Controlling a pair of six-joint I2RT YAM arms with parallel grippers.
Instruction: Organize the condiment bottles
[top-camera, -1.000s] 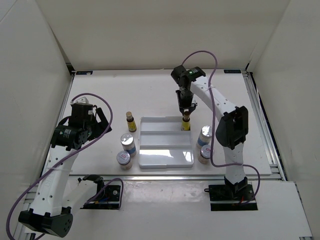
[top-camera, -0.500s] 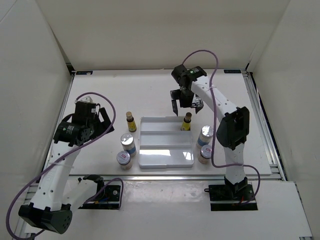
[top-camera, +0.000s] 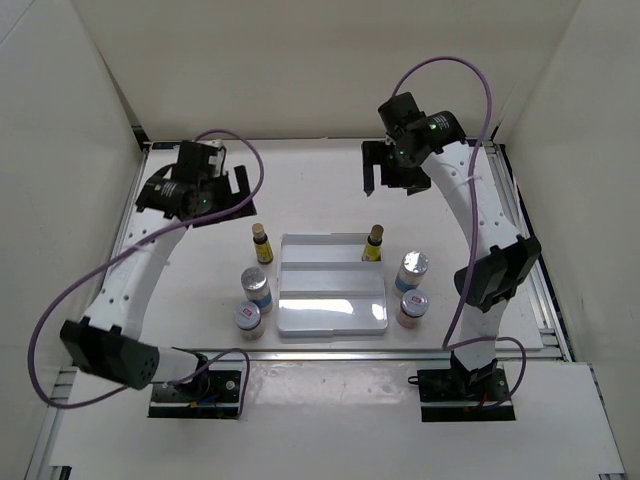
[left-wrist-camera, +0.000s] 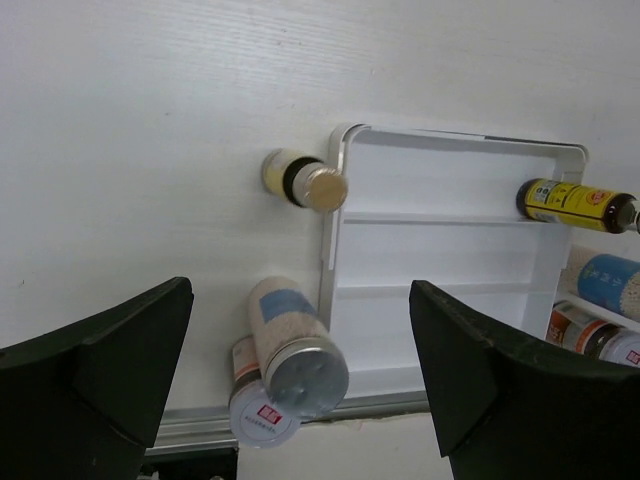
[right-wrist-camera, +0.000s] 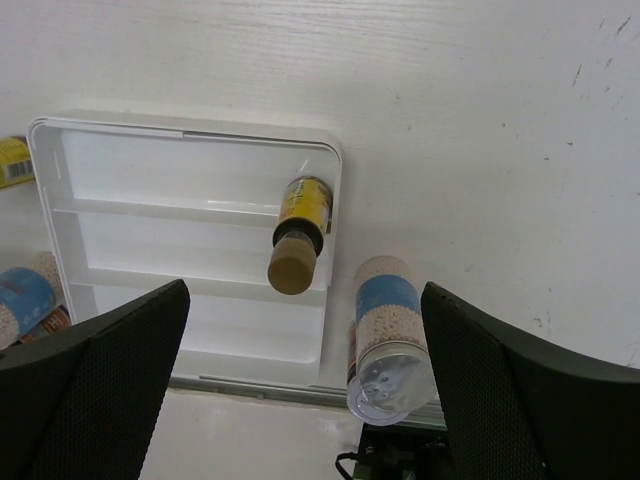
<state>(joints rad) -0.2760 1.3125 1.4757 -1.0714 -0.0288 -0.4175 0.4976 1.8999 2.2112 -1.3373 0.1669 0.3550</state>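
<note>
One slim amber bottle (top-camera: 374, 243) stands on the back step of the white stepped rack (top-camera: 330, 315), at its right end. A second amber bottle (top-camera: 262, 243) stands on the table left of the rack. A blue-white bottle (top-camera: 257, 288) and a red-labelled bottle (top-camera: 247, 318) stand at the rack's left. Another blue-white bottle (top-camera: 412, 270) and another red-labelled bottle (top-camera: 411, 307) stand at its right. My right gripper (top-camera: 388, 180) hangs open and empty, high behind the rack. My left gripper (top-camera: 225, 190) is open and empty, high at the back left. The left wrist view looks down on the amber bottle (left-wrist-camera: 300, 182), the blue-white bottle (left-wrist-camera: 298, 345) and the rack (left-wrist-camera: 450, 250). The right wrist view shows the amber bottle (right-wrist-camera: 300, 230) on the rack (right-wrist-camera: 190, 260), with a blue-white bottle (right-wrist-camera: 390, 340) beside it.
White walls close in the table on the left, back and right. A metal rail (top-camera: 520, 250) runs along the right edge. The arm bases (top-camera: 465, 385) sit at the near edge, each with a purple cable looping above its arm.
My right gripper opened, left the amber bottle on the rack's back step, and rose back and to the right. My left arm swung from the left side up toward the back.
</note>
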